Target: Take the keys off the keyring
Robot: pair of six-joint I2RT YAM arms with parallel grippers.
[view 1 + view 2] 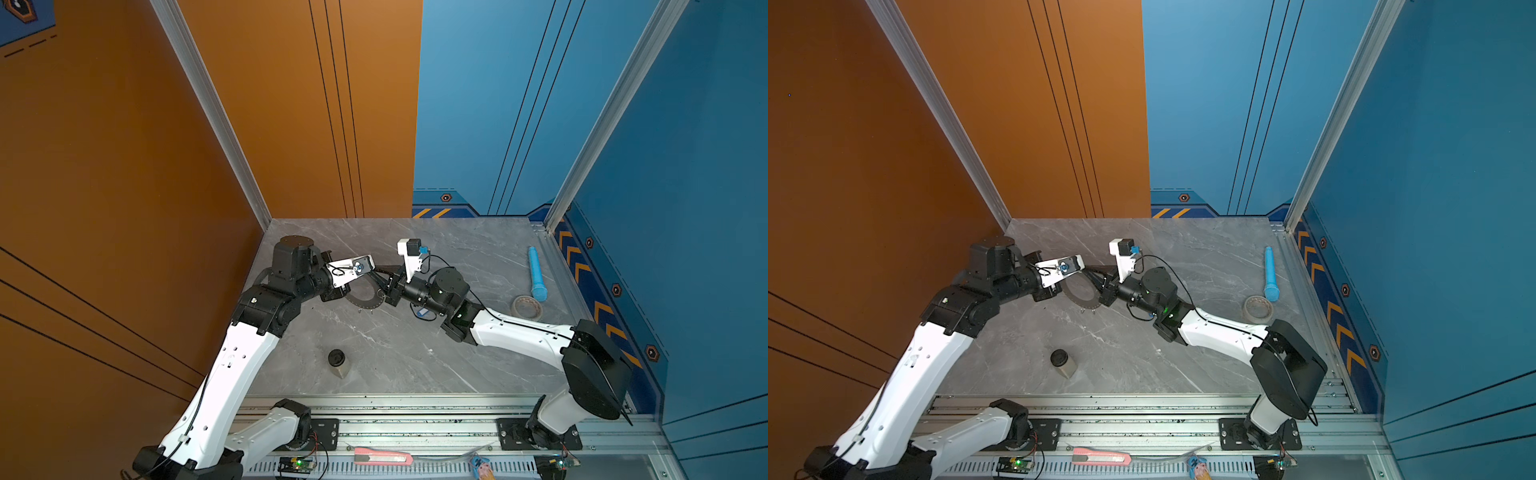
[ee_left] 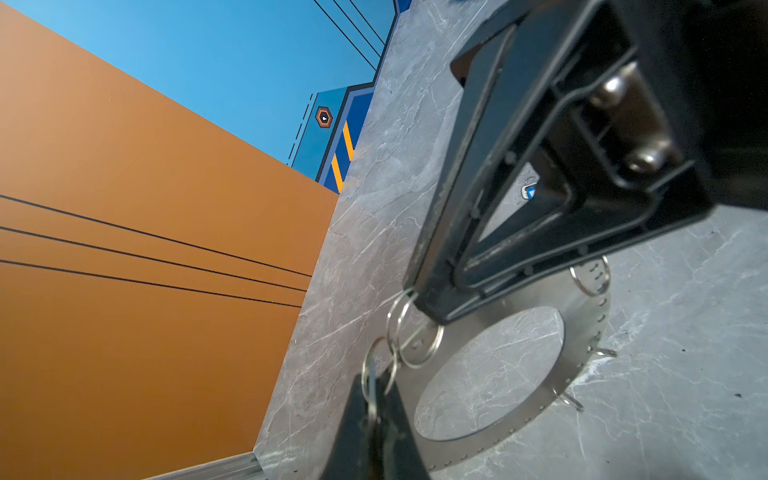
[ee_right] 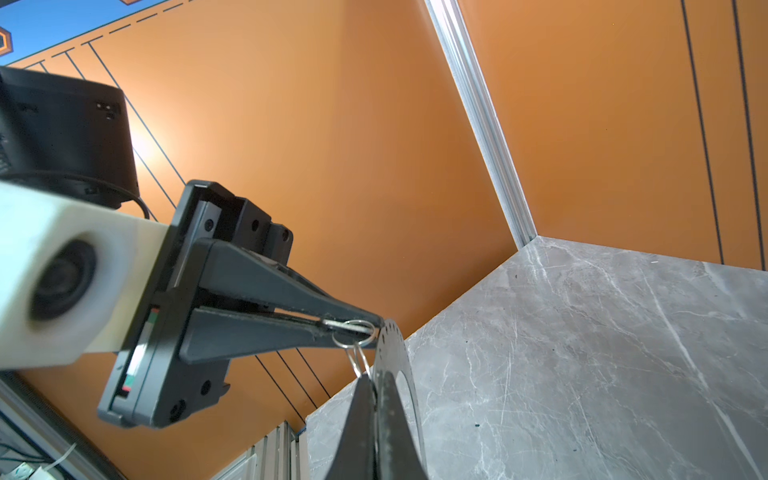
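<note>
**Top views.** The arms meet left of the table's [image 1: 395,357] middle, toward the back. Left gripper [image 1: 381,274] and right gripper [image 1: 387,286] are nose to nose, tips almost touching. The jaws cannot be read from up here. The keyring [image 1: 368,303] shows only as a dark arc below them, the rest under the wrists. A small blue-and-white thing [image 1: 422,312] lies on the table under the right forearm. It may be one of the keys, but it is too small to say. The black key is not found in any view.

**Left wrist view.** The left gripper [image 2: 376,382] is pressed together on a wire loop [image 2: 372,370]. That loop links into a second loop [image 2: 415,332] threaded through the keyring [image 2: 582,332] at its rim. The right gripper's [image 2: 428,307] tip is on the rim just beside it. Other loops [image 2: 590,274] along the rim hang bare. The plate is held up in the air, clear of the table.

**Right wrist view.** The keyring [image 3: 395,353] is edge-on and passes beside the right gripper's [image 3: 376,380] closed fingers, with a wire loop running to their tips. The left gripper [image 3: 357,328] pinches the wire loop [image 3: 353,332] flat between its tips.

**Handling, my judgement.**
- **Plate:** it looks thin, stiff, light and slick. Grip it flat across the rim, close to the working loop, or it will swivel.
- **Loops:** they look like tiny, springy split wire that slips from the pads easily. They likely need winding round through the hole rather than a straight pull.
</note>
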